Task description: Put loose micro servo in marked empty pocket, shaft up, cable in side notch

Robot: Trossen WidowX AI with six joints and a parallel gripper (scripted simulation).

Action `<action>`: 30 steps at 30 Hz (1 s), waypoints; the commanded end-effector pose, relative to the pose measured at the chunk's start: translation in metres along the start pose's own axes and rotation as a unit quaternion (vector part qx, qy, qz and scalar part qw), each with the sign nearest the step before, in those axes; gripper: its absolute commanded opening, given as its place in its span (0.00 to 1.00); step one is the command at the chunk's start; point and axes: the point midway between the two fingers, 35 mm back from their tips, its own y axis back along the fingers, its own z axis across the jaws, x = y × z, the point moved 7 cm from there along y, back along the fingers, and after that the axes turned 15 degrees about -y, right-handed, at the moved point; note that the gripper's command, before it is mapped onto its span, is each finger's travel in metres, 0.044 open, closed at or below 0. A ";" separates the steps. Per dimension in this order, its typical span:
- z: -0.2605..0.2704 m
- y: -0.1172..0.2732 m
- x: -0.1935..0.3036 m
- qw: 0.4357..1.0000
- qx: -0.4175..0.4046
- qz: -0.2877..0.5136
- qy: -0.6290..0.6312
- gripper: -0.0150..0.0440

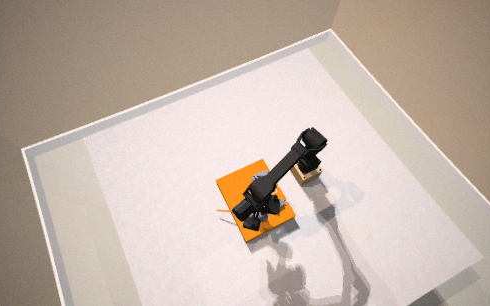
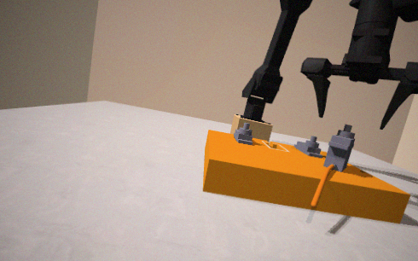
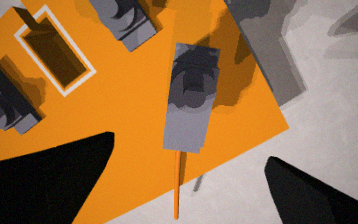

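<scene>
The loose grey micro servo [image 2: 339,151] [image 3: 187,125] stands on top of the orange deck [image 1: 233,185] [image 2: 275,179] [image 3: 140,175], near its edge, output shaft upward. Its orange cable [image 1: 223,210] [image 2: 322,188] [image 3: 177,185] sticks out past the deck's edge. The empty pocket [image 2: 275,146] [image 3: 57,57], outlined in white with a side notch, is at upper left in the wrist view. My gripper [image 2: 351,122] [image 3: 191,151] is open and empty above the loose servo, its fingertips spread wide to either side and higher than the shaft. The arm largely hides the servo in the top view.
Two seated grey servos flank the pocket: one [image 2: 244,136] [image 3: 0,102] at left, another [image 2: 311,147] [image 3: 125,22] between the pocket and the loose servo. The arm's tan base [image 1: 307,175] [image 2: 264,130] stands behind the deck. A low white rim surrounds the work surface.
</scene>
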 end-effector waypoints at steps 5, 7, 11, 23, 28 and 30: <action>0.002 -0.016 -0.001 1.000 -0.007 -0.004 0.004 1.00; 0.002 -0.018 -0.001 1.000 -0.007 -0.004 0.004 1.00; 0.002 -0.023 -0.001 1.000 -0.007 -0.004 0.004 1.00; 0.003 -0.035 -0.001 1.000 -0.007 -0.004 0.004 0.87; 0.003 -0.035 -0.001 1.000 -0.007 -0.004 0.004 0.64; 0.003 -0.035 -0.001 1.000 -0.007 -0.004 0.004 0.56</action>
